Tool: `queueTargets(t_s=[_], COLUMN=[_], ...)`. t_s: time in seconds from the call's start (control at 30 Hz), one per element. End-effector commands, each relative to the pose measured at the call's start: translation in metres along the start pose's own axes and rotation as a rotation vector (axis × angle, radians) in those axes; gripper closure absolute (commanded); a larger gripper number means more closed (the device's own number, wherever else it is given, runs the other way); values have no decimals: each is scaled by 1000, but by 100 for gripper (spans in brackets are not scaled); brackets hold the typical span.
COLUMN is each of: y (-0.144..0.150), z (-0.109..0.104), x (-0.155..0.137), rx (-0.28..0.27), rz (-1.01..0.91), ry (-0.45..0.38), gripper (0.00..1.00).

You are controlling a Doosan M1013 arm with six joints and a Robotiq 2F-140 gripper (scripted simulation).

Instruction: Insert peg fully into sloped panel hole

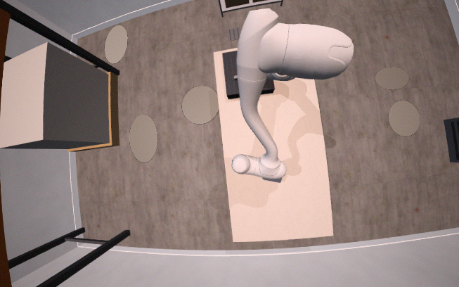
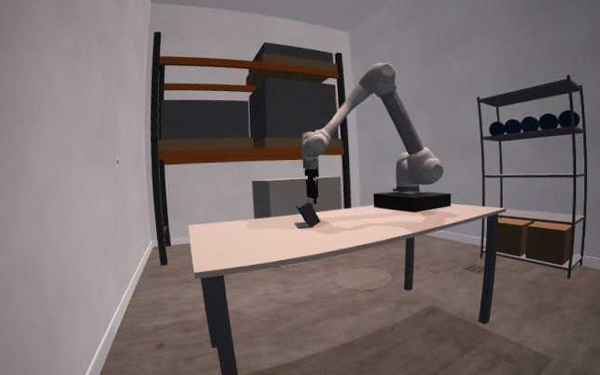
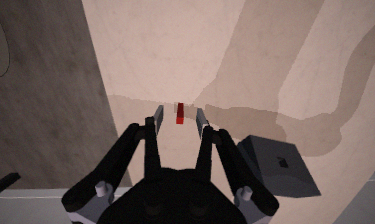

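In the wrist view a small red peg (image 3: 179, 113) stands upright on the pale table top, near the table's left edge. My gripper (image 3: 180, 113) hangs above it with one finger on each side. The fingers are partly closed, and a clear gap shows on both sides of the peg, so they do not touch it. The dark grey sloped panel (image 3: 278, 167) with its small hole (image 3: 282, 161) stands just to the right of the gripper. In the exterior view the gripper (image 2: 311, 198) points straight down just above the panel (image 2: 307, 215). In the overhead view the wrist hides the gripper and the peg.
The arm's black base (image 2: 411, 200) stands at the far end of the table. The table's long edge (image 3: 95, 75) runs close to the left of the peg, with floor beyond it. Shelving racks stand against the walls, away from the table.
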State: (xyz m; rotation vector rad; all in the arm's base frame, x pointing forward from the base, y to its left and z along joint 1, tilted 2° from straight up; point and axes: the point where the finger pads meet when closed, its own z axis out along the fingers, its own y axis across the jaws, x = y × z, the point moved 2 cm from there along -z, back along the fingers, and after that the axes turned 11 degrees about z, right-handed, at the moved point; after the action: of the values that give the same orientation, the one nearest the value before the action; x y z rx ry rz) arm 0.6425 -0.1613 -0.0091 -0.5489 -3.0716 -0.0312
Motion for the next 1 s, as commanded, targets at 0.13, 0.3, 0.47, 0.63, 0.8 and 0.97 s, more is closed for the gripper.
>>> queueTargets(t_s=[0.13,0.3,0.47,0.63,0.8,0.97], y=[0,0,0,0,0,0], z=[0,0,0,0,0,-4], x=[0,0,0,0,0,0], rx=[0,0,0,0,0,0], rz=[0,0,0,0,0,0], ry=[0,0,0,0,0,0], gripper=[70,75,84,93,100,100])
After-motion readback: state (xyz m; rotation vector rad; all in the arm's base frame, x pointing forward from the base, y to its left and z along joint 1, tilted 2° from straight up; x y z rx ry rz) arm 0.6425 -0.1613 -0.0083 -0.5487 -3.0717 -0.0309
